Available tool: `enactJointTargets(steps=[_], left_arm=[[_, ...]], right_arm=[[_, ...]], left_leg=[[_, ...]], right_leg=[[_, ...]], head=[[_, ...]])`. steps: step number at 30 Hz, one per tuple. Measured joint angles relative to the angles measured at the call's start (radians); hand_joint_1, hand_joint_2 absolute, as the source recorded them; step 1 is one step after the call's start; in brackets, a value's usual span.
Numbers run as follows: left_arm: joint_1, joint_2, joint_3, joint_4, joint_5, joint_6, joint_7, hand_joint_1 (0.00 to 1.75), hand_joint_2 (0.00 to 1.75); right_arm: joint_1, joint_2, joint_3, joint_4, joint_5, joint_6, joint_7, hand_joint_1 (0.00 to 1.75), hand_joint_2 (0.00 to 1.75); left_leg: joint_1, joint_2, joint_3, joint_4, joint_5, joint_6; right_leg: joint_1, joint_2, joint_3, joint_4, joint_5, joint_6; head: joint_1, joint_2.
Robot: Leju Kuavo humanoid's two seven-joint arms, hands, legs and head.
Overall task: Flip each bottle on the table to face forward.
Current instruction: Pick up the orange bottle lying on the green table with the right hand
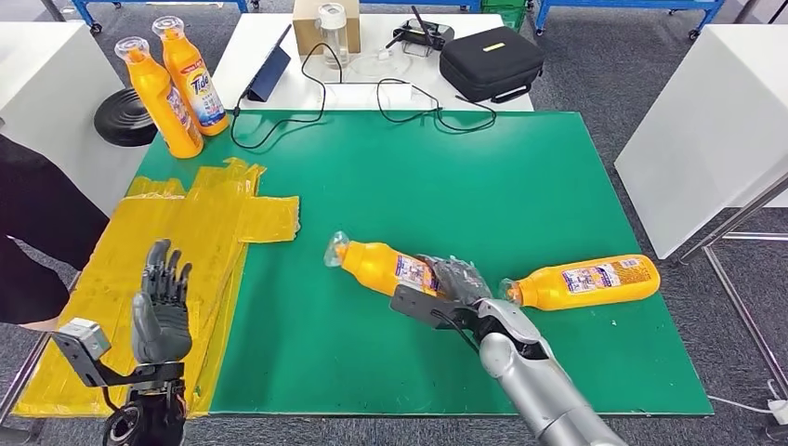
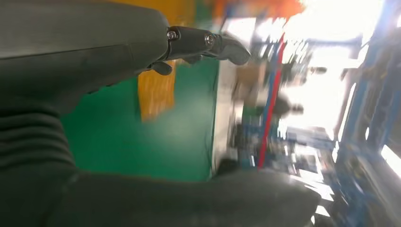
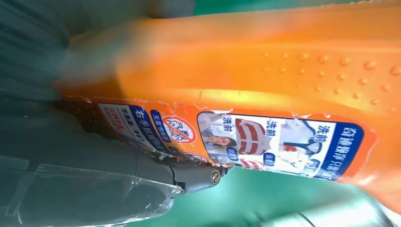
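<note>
1. Nearest the head camera, the right hand [image 1: 453,279] lies wrapped over the body of an orange bottle [image 1: 383,266], fingers curled on its labelled middle; the right wrist view shows a thumb [image 3: 142,170] pressed along the label's edge.
2. That bottle is held on its side above the green mat [image 1: 520,177], cap pointing toward the robot's left, showing its back label of small print and pictures.
3. A second bottle [image 1: 584,282] lies just beside the hand on the robot's right, also back label up.
4. Two upright bottles [image 1: 177,79] stand at the mat's far left corner, one with its front brand label showing.
5. The left hand [image 1: 160,302] hovers spread and holding nothing over the yellow taped patch [image 1: 223,218].
6. Handling, as a judgement: the plastic looks smooth and slick, stiff enough to roll, probably light if near empty. The raised dimples on the shoulder offer better friction than the glossy label, whose peeling edges could tear. A grip around the wide middle should suit rolling it over.
</note>
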Motion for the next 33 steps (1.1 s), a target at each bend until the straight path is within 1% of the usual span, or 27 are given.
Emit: enactJointTargets(steps=[2,5,9,12,16,25,28,33], left_arm=[[-0.003,-0.009,-0.001,0.023,0.064,-0.058,0.023,0.0,1.75],[-0.013,-0.019,-0.002,0.056,0.117,-0.111,0.047,0.0,1.75],[-0.052,-0.029,-0.01,0.121,0.138,-0.152,0.062,0.0,1.75],[-0.092,-0.036,-0.025,0.163,0.124,-0.149,0.057,0.0,1.75],[-0.144,-0.043,-0.046,0.196,0.115,-0.134,0.057,0.0,1.75],[-0.207,-0.058,-0.07,0.243,0.111,-0.122,0.058,0.0,1.75],[-0.227,-0.064,-0.08,0.266,0.11,-0.122,0.057,0.0,1.75],[-0.255,-0.068,-0.092,0.299,0.112,-0.126,0.057,0.0,1.75]], right_arm=[[0.003,0.017,-0.002,-0.033,-0.025,-0.015,-0.011,1.75,1.75],[0.004,0.036,-0.002,-0.062,-0.052,-0.023,-0.026,1.75,1.75],[0.001,0.079,0.006,-0.087,-0.091,-0.054,-0.046,1.75,1.75],[-0.019,0.12,0.027,-0.083,-0.117,-0.062,-0.039,1.75,1.75],[-0.069,0.186,0.055,-0.028,-0.157,-0.05,-0.034,1.75,1.75],[-0.13,0.293,0.092,0.116,-0.186,-0.029,-0.035,1.75,1.75],[-0.147,0.314,0.111,0.159,-0.218,-0.031,-0.03,1.75,1.75],[-0.167,0.327,0.142,0.214,-0.265,-0.043,-0.018,1.75,1.75]], left_leg=[[0.0,0.0,-0.001,0.0,0.0,0.0],[0.0,0.0,-0.003,0.0,0.0,0.0],[0.0,0.0,-0.006,0.0,0.0,0.0],[0.001,0.0,-0.007,0.0,0.001,0.0],[0.002,0.0,-0.007,0.0,0.001,-0.001],[0.002,0.0,-0.008,0.0,0.002,-0.001],[0.002,0.0,-0.008,0.0,0.002,-0.001],[0.002,0.0,-0.009,0.0,0.002,-0.001]], right_leg=[[0.0,0.0,-0.002,0.0,0.0,-0.001],[0.0,0.0,-0.003,0.0,0.001,-0.001],[0.0,0.0,-0.006,0.0,0.001,-0.001],[0.001,0.0,-0.007,0.001,0.001,-0.002],[0.001,0.0,-0.007,0.001,0.001,-0.002],[0.002,0.0,-0.008,0.001,0.001,-0.002],[0.002,0.0,-0.008,0.001,0.001,-0.002],[0.002,0.0,-0.009,0.001,0.001,-0.002]], head=[[0.0,0.0],[0.0,0.0],[0.0,0.0],[0.0,0.0],[0.0,0.0],[0.0,0.0],[0.0,0.0],[0.0,0.0]])
